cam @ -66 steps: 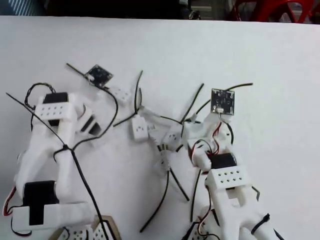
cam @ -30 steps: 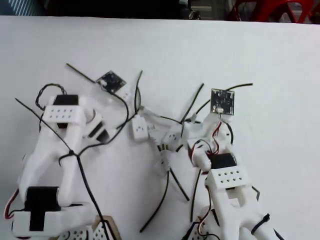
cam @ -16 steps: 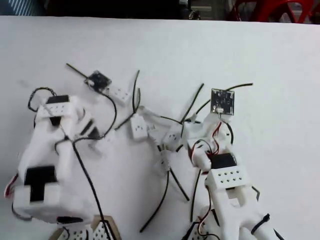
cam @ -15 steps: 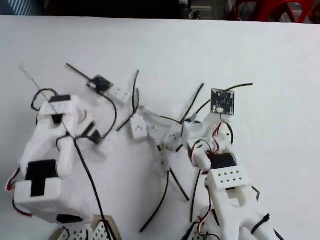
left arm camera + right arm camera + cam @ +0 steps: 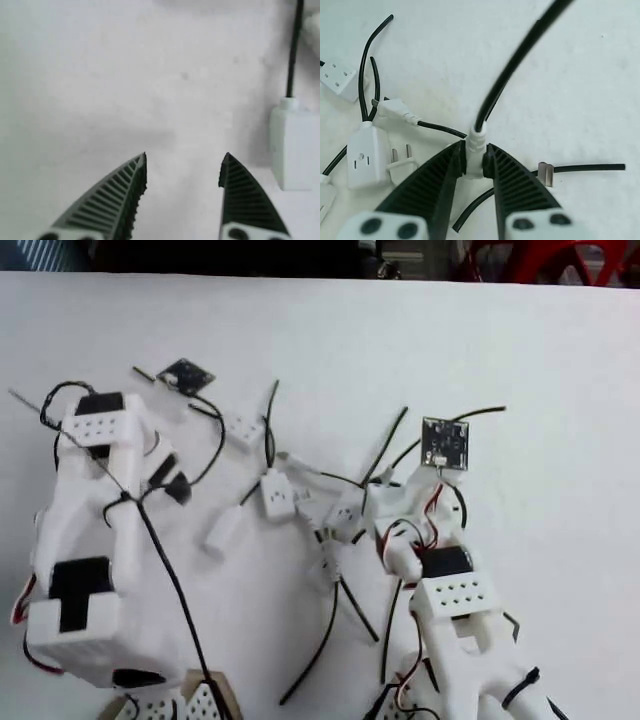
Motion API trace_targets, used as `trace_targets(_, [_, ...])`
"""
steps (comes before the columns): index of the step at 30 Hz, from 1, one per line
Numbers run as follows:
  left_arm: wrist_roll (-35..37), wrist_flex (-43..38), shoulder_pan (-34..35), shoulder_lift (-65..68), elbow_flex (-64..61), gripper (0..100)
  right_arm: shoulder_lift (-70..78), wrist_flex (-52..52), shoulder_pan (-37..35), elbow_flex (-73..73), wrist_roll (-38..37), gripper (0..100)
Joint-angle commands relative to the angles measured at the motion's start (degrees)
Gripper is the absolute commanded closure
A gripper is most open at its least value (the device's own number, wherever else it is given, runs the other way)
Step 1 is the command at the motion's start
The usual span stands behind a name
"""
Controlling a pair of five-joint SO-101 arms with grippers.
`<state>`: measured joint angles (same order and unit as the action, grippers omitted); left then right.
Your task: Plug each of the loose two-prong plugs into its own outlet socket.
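On the white tabletop (image 5: 330, 330), the tangle of black cords and white plugs (image 5: 330, 540) looks like the main hazard, since one pull could drag its neighbours along. The right gripper (image 5: 475, 146) is clenched on a white moulded cord end (image 5: 477, 131), a plug I'd guess, in mid-pile. Held that far back, it may twist off line at the white socket block (image 5: 366, 155). The left gripper (image 5: 185, 157) hangs spread over bare table, with a white rectangular outlet block (image 5: 295, 145) just beside one finger, easily nudged aside
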<state>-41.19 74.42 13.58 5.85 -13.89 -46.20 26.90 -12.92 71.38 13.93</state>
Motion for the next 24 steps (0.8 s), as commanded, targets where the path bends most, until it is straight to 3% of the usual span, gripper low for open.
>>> trace_targets(1, [-0.18, 4.84, -6.99, -12.09, -2.46, 76, -0.04, -0.66, -0.31, -0.35, -0.53, 98.1])
trace_targets(7, [2.37, 2.02, -15.08, -21.93, -14.77, 76, -0.04, -0.66, -0.31, -0.35, -0.53, 98.1])
trace_targets(12, [3.08, -4.84, -16.40, -21.41, -19.78, 76, -0.04, -0.66, -0.31, -0.35, -0.53, 98.1])
trace_targets(16, [2.81, -7.38, -14.02, -14.46, -18.81, 76, -0.04, -0.57, -0.31, -0.35, -0.53, 98.1])
trace_targets(24, [0.79, -7.47, -4.26, 1.45, -5.63, 76, -0.04, -0.57, -0.31, -0.35, -0.53, 98.1])
